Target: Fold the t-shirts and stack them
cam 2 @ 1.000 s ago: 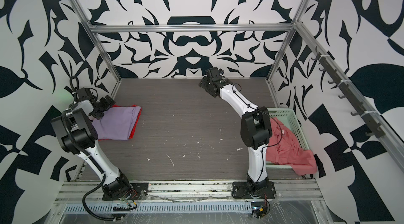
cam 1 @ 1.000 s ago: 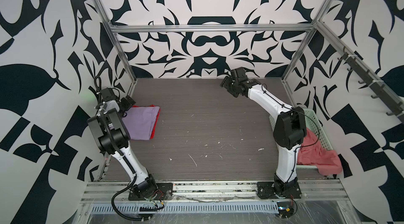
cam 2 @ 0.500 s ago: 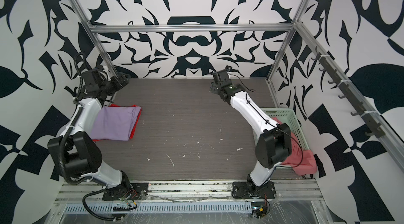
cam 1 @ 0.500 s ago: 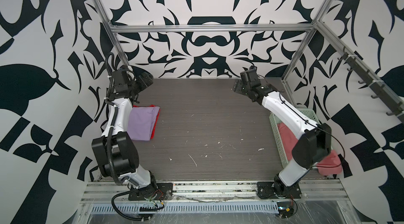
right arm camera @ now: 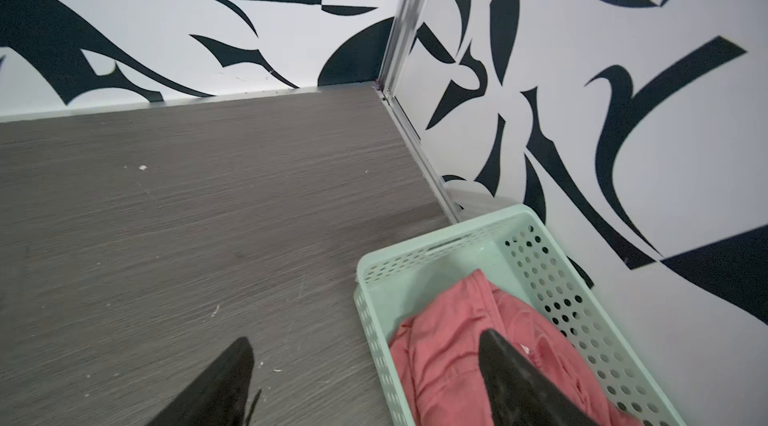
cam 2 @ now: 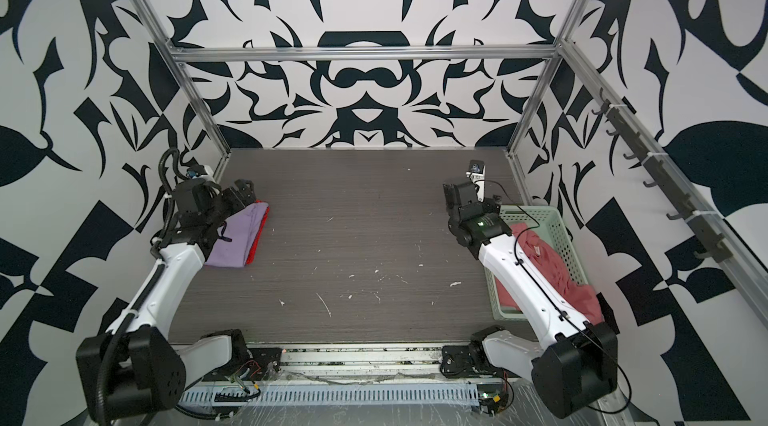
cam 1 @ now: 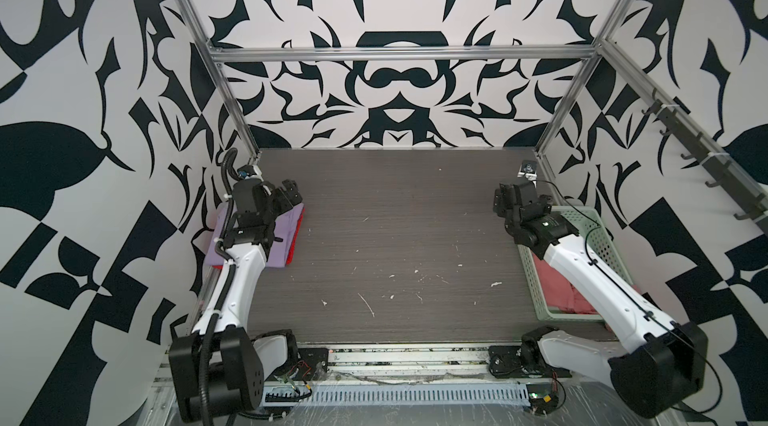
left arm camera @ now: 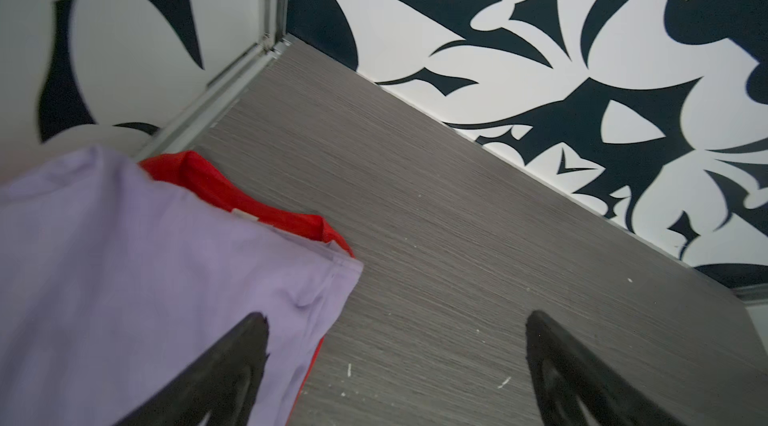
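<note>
Lilac t-shirt (cam 2: 237, 243) and bright red t-shirt (left arm camera: 208, 178) are showing at left; salmon pink t-shirt (cam 2: 548, 261) and pale green perforated basket (cam 2: 562, 236), at right.

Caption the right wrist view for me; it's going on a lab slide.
Open right gripper hovers over the edge of a pale green basket with a crumpled salmon pink t-shirt inside.

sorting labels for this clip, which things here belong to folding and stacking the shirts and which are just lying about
Part of the job:
- lilac t-shirt, folded, lying on the red one
- red t-shirt, under it
- salmon pink t-shirt, crumpled in the pale green basket

Just there:
- the basket itself
- wall hook rail
- white scraps on the table
</note>
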Controlling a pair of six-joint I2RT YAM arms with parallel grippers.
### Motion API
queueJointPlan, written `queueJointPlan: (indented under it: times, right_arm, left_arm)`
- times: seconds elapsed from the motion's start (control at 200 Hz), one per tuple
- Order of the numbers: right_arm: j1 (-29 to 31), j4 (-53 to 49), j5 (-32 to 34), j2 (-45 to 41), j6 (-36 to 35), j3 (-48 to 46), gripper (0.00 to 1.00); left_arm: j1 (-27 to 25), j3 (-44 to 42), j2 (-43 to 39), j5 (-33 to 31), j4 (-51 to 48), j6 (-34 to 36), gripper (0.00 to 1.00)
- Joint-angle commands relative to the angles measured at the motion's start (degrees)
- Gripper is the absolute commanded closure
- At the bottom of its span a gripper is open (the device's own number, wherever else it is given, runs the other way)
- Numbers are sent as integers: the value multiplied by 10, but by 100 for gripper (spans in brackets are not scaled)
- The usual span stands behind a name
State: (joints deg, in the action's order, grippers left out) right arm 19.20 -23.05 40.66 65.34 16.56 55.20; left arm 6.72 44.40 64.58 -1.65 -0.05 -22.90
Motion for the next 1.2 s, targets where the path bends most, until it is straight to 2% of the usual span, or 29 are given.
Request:
queueJointPlan:
  times: [0.0, 0.1, 0.21, 0.345, 0.39, 0.43, 0.57, 0.735, 0.815, 0.955, 1.045, 1.195]
  right_arm:
    - [1, 27, 33, -27, -1, -30, 13]
    - [0, 39, 31, -48, 9, -52, 12]
    - [0, 13, 17, -50, 26, -49, 12]
    - [0, -15, 29, -49, 59, -49, 12]
    - [0, -9, 29, -55, 68, -58, 12]
    - [0, 2, 27, -63, 73, -71, 13]
    - [0, 52, 22, -101, 82, -127, 11]
    - [-4, 73, 43, -114, 69, -162, 9]
    - [-12, 134, 33, -96, 14, -194, 8]
    - [-29, 348, -5, -56, -71, -279, 9]
    - [-46, 460, -42, -19, -84, -319, 9]
    - [-54, 571, -73, 71, -111, -339, 9]
  left_arm:
    - [0, -86, -4, -94, 111, 22, 1]
    - [-1, -131, 16, -126, 179, 30, 1]
    - [-1, -138, 56, -155, 194, 46, 1]
    - [0, -192, 117, -168, 356, 90, 1]
    - [-1, -187, 133, -174, 356, 95, 1]
    - [-1, -185, 147, -165, 351, 96, 1]
    - [-3, -212, 204, -149, 460, 98, 1]
    - [-15, -192, 224, -122, 442, 129, 1]
    - [-18, -194, 220, -118, 437, 130, 1]
    - [-17, -196, 223, -118, 445, 130, 1]
    - [-17, -197, 222, -117, 446, 130, 1]
    - [-18, -201, 219, -117, 451, 130, 1]
